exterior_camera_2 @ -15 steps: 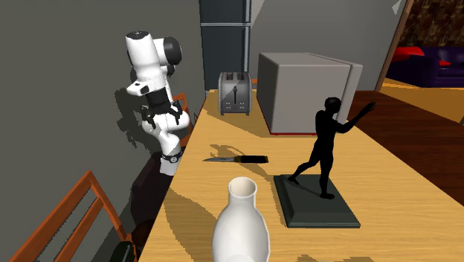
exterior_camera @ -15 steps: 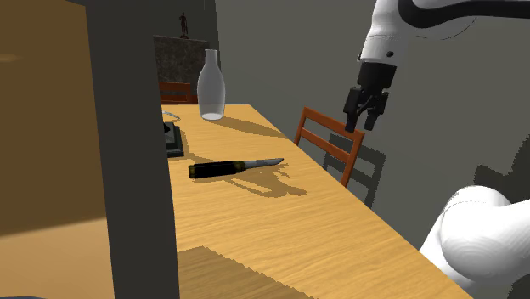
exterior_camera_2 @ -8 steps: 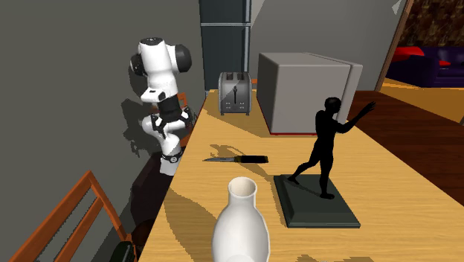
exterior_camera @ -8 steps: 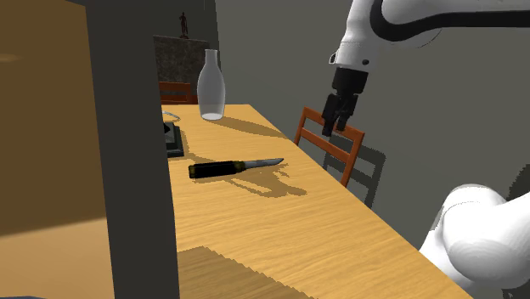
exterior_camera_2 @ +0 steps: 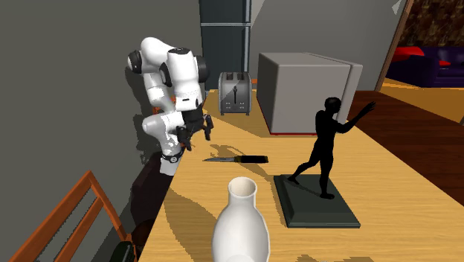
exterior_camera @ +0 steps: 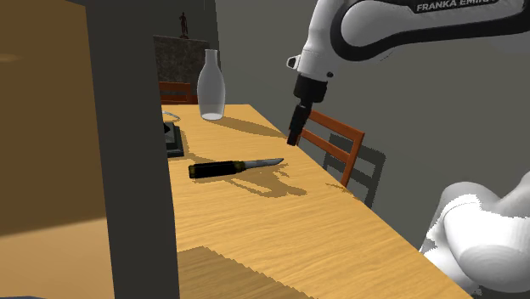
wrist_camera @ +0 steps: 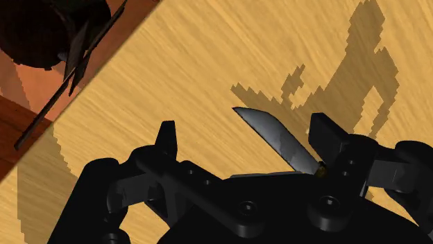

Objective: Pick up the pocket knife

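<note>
On the wooden counter [exterior_camera: 280, 221] the pocket knife [exterior_camera: 233, 168] lies flat and open. Its black handle [exterior_camera: 214, 170] points toward the shoulder view's left and its grey blade [exterior_camera: 265, 161] toward that view's right. Nothing touches it.

The tool [exterior_camera: 294, 138] hangs in the air near the counter's edge, just past the blade tip on the shoulder view's right, in front of an orange-brown wooden chair [exterior_camera: 333, 146]. It points downward. From the second exterior view, the tool [exterior_camera_2: 195, 136] sits above the counter's edge, to that view's left of the knife [exterior_camera_2: 239, 158] and apart from it.

Seen from the wrist camera, the two black fingers [wrist_camera: 166, 135] stand well apart with bare counter between them. The blade [wrist_camera: 274, 135] shows in that gap, nearer one finger than the other. Its handle end is hidden behind the tool's body. No finger rests on it.

Beyond the knife stands a pale bottle-shaped vase [exterior_camera: 211, 85]. A black figurine [exterior_camera_2: 327, 145] on a dark slab stands near the handle end. A toaster [exterior_camera_2: 234, 93] and a grey box [exterior_camera_2: 305, 89] stand farther along the counter.
</note>
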Robot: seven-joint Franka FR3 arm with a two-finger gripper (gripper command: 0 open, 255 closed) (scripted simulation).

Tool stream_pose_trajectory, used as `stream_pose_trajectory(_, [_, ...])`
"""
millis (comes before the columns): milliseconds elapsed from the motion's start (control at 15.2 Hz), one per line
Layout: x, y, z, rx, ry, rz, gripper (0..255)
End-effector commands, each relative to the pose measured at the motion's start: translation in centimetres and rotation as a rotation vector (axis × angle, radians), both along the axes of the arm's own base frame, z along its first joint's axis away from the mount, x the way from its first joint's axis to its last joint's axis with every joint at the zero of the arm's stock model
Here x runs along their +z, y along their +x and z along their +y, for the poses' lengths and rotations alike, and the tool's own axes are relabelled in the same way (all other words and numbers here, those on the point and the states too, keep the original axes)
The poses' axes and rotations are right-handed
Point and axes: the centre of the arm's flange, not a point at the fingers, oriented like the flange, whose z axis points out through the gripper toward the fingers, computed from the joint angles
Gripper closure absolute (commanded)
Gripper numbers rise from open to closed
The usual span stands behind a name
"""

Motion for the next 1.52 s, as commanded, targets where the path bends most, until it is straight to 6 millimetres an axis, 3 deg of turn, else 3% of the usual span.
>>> stream_pose_trajectory(0, [-0.5,1.1,2.2,0.099,-0.005,-0.033,0])
stream_pose_trajectory(528, [-2.7,3.1,11.3,0.479,-0.024,-0.156,0])
stream_pose_trajectory(1056, [-6.8,3.1,11.8,0.499,-0.025,-0.162,0])
stream_pose_trajectory(1188, [-6.8,3.1,11.8,0.499,-0.025,-0.162,0])
stream_pose_trajectory(1254, [-6.8,3.1,11.8,0.499,-0.025,-0.162,255])
stream_pose_trajectory(1452, [-6.8,3.1,11.9,0.499,-0.025,-0.162,255])
